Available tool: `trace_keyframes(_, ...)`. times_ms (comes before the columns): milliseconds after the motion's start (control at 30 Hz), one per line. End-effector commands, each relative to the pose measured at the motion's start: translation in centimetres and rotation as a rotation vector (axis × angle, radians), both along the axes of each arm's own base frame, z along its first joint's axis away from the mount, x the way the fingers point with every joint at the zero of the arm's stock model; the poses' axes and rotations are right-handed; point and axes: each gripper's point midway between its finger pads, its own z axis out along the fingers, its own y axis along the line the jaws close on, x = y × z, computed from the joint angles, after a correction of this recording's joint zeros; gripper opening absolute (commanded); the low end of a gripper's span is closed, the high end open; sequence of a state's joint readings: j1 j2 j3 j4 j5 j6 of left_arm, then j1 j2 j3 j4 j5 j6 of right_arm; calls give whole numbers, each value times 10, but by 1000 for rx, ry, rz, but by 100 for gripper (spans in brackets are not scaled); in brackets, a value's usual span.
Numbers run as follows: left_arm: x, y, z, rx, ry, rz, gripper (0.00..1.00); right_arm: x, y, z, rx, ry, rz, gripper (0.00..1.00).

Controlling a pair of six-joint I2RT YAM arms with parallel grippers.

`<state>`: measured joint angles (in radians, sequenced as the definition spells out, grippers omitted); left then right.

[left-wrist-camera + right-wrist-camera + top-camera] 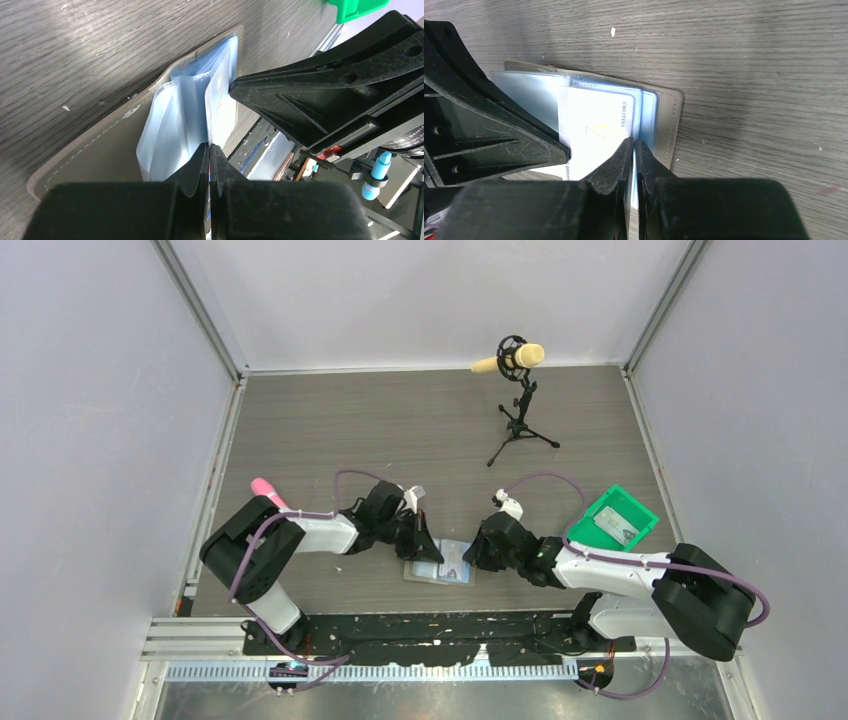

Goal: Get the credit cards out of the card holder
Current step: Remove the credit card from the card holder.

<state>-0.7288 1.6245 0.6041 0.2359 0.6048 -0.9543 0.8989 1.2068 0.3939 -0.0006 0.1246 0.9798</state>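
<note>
Card holder [440, 568], a grey-olive bifold wallet with clear blue pockets, lies open on the dark wood-grain table [400, 430], near its front edge between the two arms. The black left gripper [209, 150] is closed, its tips pinching the edge of a white credit card. The black right gripper [634, 146] is clamped on a thin pocket leaf from the opposite side. The white rectangular credit card [594, 125] sits among the pockets, just beside the right fingertips. A green plastic bin [648, 515] stands well apart on the right.
</note>
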Motion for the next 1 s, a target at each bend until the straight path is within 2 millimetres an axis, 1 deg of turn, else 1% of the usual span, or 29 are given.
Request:
trace_keyframes(0, 8, 1, 14, -63, -27, 28, 0, -3, -11, -11, -37, 21, -18, 12)
trace_keyframes(133, 11, 16, 6, -43, -7, 69, 0, -2, -14, -10, -34, 16, -25, 13)
trace_keyframes(267, 11, 24, 1, -33, 4, 89, 0, -1, -16, -10, -35, 12, -29, 13)
trace_keyframes(433, 9, 29, 1, -27, 1, 96, 0, -1, -16, -9, -35, 11, -26, 13)
trace_keyframes(600, 12, 39, 5, -16, -20, 137, 0, 1, -15, -4, -35, 0, -16, 13)
trace_keyframes(733, 18, 48, 13, -9, -47, 180, 0, 2, -9, 9, -7, -19, 10, 16)
trace_keyframes(800, 19, 49, 20, -15, -58, 190, 0, 3, -4, 20, 23, -38, 24, 18)
trace_keyframes(867, 20, 50, 28, -24, -75, 196, 0, 5, 0, 33, 53, -66, 33, 21)
trace_keyframes(967, 20, 50, 40, -37, -99, 194, 0, 9, 5, 58, 112, -129, 45, 23)
